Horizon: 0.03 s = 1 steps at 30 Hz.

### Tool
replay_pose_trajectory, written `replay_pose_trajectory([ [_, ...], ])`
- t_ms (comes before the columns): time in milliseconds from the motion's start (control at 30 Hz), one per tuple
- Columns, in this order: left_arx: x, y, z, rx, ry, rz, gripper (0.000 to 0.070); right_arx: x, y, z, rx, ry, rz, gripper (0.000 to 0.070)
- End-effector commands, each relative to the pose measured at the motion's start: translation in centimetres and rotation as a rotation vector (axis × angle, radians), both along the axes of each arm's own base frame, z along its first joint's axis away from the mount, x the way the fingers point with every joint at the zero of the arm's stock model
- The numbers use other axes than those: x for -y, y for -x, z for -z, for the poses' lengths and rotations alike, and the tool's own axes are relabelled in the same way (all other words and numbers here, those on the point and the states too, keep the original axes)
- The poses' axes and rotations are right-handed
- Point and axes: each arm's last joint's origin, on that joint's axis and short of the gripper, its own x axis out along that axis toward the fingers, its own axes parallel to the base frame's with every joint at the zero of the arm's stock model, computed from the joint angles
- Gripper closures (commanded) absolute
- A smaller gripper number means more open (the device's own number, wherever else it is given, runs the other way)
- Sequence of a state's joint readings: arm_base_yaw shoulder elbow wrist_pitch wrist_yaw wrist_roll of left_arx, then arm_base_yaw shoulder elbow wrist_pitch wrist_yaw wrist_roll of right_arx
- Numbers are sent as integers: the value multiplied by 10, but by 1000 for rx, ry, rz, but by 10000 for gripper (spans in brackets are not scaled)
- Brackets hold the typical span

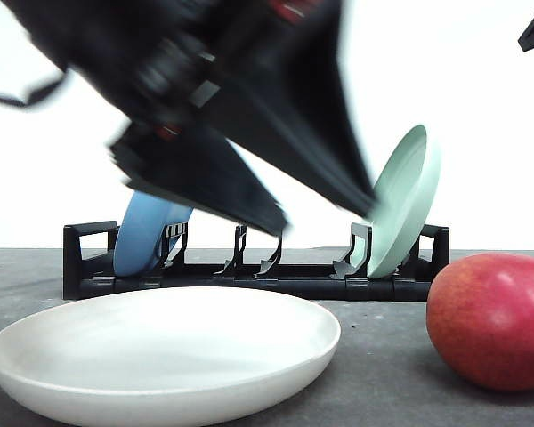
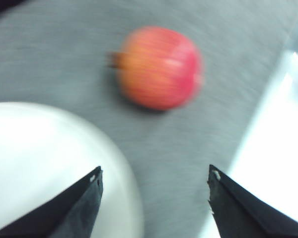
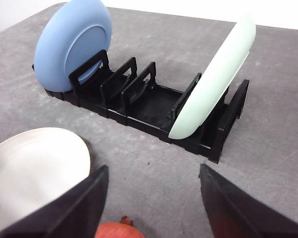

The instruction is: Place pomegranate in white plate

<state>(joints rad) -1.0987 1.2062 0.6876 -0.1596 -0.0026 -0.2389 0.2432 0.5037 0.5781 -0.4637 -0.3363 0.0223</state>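
Taking the black dish rack (image 1: pixel 249 267) as the landmark, the white plate (image 1: pixel 160 360) lies flat and empty in front of the rack's left half, on the grey table (image 1: pixel 383 382). At the rack's left end a blue plate (image 1: pixel 142 236) stands on edge; at its right end a pale green plate (image 1: pixel 400 200) leans the same way. Above the rack's middle, the left gripper (image 2: pixel 154 198) shows blurred, its jaws spread wide with nothing between them. In front of the rack's right end the pomegranate (image 1: pixel 494 320) rests on the table, apart from the white plate; it is near round, so no long axis is clear, and its small crown (image 3: pixel 125 220) points toward the rack. The right gripper (image 3: pixel 154 208) hangs over the fruit, fingers wide apart and empty. Bare table lies between fruit and white plate.
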Motion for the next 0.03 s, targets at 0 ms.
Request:
replay_pose_trajectory([
  [0, -11, -6, -13, 1, 30, -53, 303, 0, 0, -5, 21, 2, -4, 333],
])
